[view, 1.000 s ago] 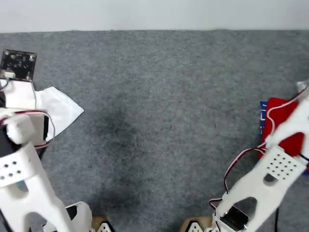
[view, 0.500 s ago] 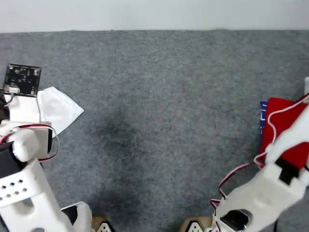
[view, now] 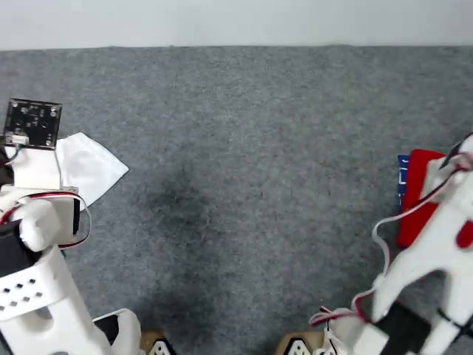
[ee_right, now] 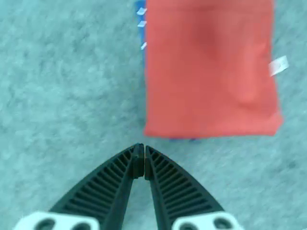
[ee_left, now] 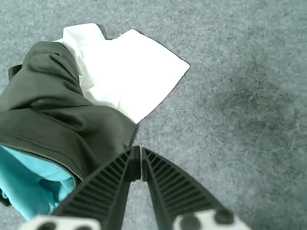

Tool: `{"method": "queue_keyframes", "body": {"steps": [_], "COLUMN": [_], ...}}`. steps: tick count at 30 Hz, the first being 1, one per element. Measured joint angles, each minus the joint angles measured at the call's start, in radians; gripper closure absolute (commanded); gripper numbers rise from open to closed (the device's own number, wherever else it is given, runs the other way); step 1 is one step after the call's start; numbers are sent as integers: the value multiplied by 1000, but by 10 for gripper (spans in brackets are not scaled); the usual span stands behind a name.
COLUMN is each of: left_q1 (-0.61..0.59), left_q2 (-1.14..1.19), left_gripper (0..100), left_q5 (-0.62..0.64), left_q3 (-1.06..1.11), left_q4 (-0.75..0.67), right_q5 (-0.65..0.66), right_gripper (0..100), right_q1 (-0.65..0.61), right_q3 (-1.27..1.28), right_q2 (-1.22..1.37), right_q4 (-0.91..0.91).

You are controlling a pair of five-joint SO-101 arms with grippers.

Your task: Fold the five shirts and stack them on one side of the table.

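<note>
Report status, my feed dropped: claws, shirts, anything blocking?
Left claw shut, empty, by loose white shirt, dark shirt, teal shirt. Right claw shut, empty, beside folded red shirt atop blue shirt. No obstruction seen.

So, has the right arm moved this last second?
Yes. The right arm pulled back toward the high view's bottom edge, covering more of the unmoved red shirt.

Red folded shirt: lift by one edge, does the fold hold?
Probably not: the red shirt is thin cloth, so it would likely sag and unfold. Flat and thin, so probably light. A push may slide it over the blue shirt beneath.
</note>
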Motion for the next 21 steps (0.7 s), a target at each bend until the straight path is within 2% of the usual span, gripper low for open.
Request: {"method": "queue_keyframes", "body": {"steps": [4, 12, 17, 21], "left_q1": [0, 0, -18, -124], "left_q2": [-49, -64, -64, -64], "left_gripper": [985, 984, 979, 893], "left_q5": [12, -3, -68, -118], "left_q3": [0, 3, 112, 250], "left_q4": [0, 0, -55, -173], "right_q5": [-60, -281, -308, -311], "right_gripper": [990, 990, 990, 990], "right_q1": [-81, -226, -287, -305], "right_q3": [201, 545, 651, 753], "right_q2": [-152, -350, -471, -591], "right_q4": [0, -2, -38, -80]}}
